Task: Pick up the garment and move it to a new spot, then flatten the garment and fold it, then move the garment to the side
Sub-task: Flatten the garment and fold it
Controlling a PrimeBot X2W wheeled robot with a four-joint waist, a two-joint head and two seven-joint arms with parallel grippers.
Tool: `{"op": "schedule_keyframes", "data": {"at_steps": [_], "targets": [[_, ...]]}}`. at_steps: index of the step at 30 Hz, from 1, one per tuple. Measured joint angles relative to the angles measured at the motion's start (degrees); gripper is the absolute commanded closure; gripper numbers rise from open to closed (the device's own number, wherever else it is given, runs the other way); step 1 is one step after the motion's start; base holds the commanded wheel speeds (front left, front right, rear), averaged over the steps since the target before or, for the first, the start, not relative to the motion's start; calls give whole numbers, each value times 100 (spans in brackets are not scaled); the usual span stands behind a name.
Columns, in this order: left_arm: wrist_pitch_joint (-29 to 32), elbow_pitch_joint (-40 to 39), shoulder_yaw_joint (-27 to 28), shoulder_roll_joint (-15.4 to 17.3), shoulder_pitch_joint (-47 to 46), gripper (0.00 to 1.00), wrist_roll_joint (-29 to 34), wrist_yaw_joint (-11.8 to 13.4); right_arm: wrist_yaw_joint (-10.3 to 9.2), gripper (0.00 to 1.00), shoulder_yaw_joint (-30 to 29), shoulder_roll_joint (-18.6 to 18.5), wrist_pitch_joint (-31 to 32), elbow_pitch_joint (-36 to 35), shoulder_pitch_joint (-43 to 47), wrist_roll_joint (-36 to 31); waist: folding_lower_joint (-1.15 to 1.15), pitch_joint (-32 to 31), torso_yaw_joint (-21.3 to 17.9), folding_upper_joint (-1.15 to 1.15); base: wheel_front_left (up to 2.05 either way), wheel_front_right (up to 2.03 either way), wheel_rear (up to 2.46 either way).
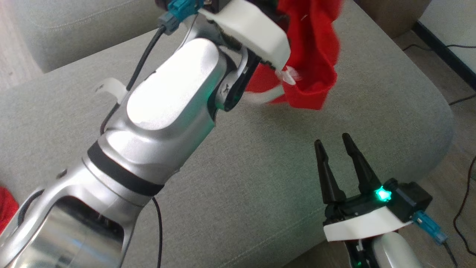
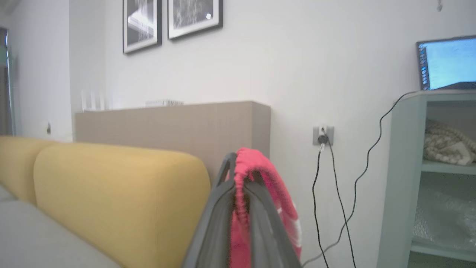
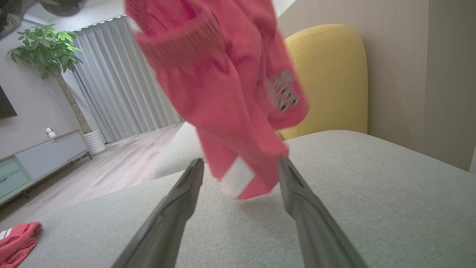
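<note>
The garment (image 1: 312,56) hangs long-axis down over the sofa (image 1: 260,178) — left fingers (image 2: 217,216) clenched on its top; right fingers (image 1: 327,175) spread, empty, pointing toward its hem.

Blurred past reading: pale print (image 3: 282,91) on the red garment (image 3: 223,93), cut off at the top edge. Hidden in the head view behind white wrist cover (image 1: 249,29) and cloth: left tool (image 2: 241,167) tips. Clipped at its left edge: another red cloth (image 1: 5,208).
</note>
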Motion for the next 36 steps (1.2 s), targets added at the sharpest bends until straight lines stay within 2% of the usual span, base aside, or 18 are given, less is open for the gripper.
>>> {"op": "schedule_keyframes", "data": {"at_steps": [3,7,12,14,19,24,26,27,28,29,30,36], "targets": [[1,112,168,-24,126,100,79,25,0,0,-86,1,0,-10,2,1,0,6,65,0,0,0,0],[2,407,454,33,955,100,192,-85,0,0,-193,0,0,-46,34,64,0,25,206,0,0,0,0],[3,390,950,467,2459,100,376,-458,0,0,-324,0,-1,-64,92,109,0,56,431,0,0,0,0],[4,370,1144,677,3008,100,499,-532,0,0,-367,1,-1,-62,96,109,0,50,547,0,0,0,0],[8,268,1532,946,3835,100,738,-501,0,0,-450,1,-1,-59,197,90,0,-6,815,0,0,0,0],[9,127,2033,1095,4252,100,1049,-172,0,0,-459,2,-1,-45,304,-5,0,-132,1159,0,0,0,0],[8,125,2165,1103,4380,100,1124,-116,0,0,-466,2,-1,-37,307,-16,0,-201,1278,0,0,0,0],[8,189,2164,1085,4446,75,1124,-118,0,0,-464,1,-1,-29,309,-20,0,-239,1333,0,0,0,0],[8,277,2153,1055,4524,41,1124,-119,0,0,-455,2,-1,-22,311,-41,0,-277,1381,0,0,0,0],[8,376,2147,1004,4609,41,1123,-119,0,0,-444,2,-1,-18,315,-59,0,-318,1423,0,0,0,0],[8,483,2154,937,4691,0,1088,-122,0,0,-432,2,-1,-8,318,-59,0,-359,1460,0,0,0,0],[9,734,2425,523,5131,0,716,-16,0,0,-383,2,-1,71,475,-59,0,-624,1569,0,0,0,0]]}}
